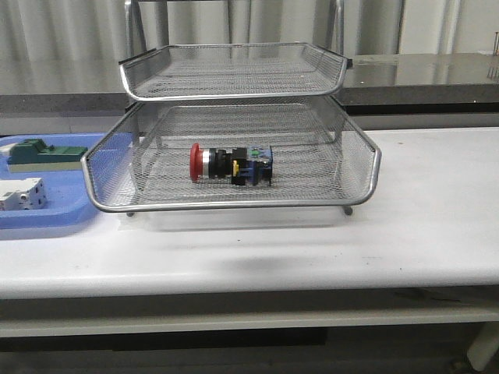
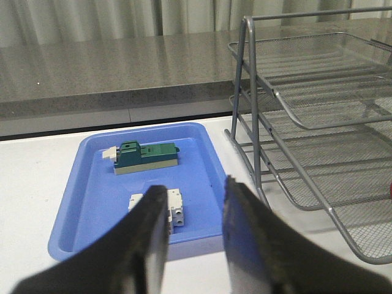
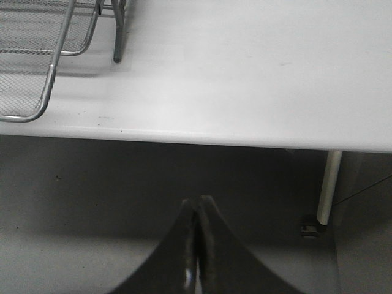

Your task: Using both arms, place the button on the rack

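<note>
Front view: I see the button (image 1: 231, 165) lying on its side in the lowest visible mesh tier of the rack (image 1: 234, 201), red mushroom head to the left, blue-yellow rear block to the right, roughly mid-tray. The tier above it holds nothing I can see. Neither arm shows here. I judge the placing done, so the step in hand is keeping both arms back from the wire frame; doing that well means not brushing the rack's rim, since a knock could roll the button. At the left edge a blue tray (image 1: 31, 216) holds a green block component (image 1: 43, 152) and a white breaker (image 1: 21, 195).

Left wrist view: my left gripper (image 2: 195, 214) has its fingers apart and holds nothing. It is held level, high and well back in front of the blue tray; the green component sits toward the far end and the white breaker nearer. The rack stands beside the tray, and a red sliver at the frame's edge may be the button's head.

Right wrist view: my right gripper (image 3: 197, 245) has its fingers pressed together, nothing between them. It hangs off the table's (image 3: 245, 73) front edge, well apart from the rack's corner.
</note>
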Motion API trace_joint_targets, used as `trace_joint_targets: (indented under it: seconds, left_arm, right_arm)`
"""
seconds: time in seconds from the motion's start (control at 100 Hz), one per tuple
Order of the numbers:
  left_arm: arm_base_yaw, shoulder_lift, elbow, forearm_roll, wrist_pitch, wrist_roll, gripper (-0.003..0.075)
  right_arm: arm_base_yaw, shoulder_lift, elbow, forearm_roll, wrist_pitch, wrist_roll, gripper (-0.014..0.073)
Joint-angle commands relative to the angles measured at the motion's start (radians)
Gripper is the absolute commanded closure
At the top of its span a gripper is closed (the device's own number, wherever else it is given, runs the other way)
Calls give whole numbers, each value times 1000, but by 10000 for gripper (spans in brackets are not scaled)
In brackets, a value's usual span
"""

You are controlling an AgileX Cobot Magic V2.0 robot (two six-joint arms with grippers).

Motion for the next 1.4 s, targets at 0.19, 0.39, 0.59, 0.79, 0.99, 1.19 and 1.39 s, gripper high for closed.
trace_joint_targets:
  seconds: [0.19, 0.39, 0.59, 0.79, 0.99, 1.19, 1.39]
  left_arm:
    - [3, 5, -27, -16, -97, -9, 716]
    - [3, 5, -27, -20, -94, -9, 716]
    - [3, 5, -27, -20, -94, -9, 716]
    - [3, 5, -27, -20, -94, -9, 716]
    - [3, 5, -27, -20, -94, -9, 716]
    - [3, 5, -27, -20, -94, -9, 716]
    - [3, 5, -27, -20, -94, -9, 716]
  right_arm:
    - [-4, 0, -36, -15, -57, -3, 664]
    - [-4, 0, -36, -15, -57, -3, 664]
    - [-4, 0, -36, -2, -57, -3, 664]
    - [-4, 37, -36, 93, -71, -14, 664]
    - [6, 173, -36, 204, -67, -120, 664]
    - [95, 338, -37, 278, -137, -170, 663]
    - [235, 503, -39, 278, -221, -170, 663]
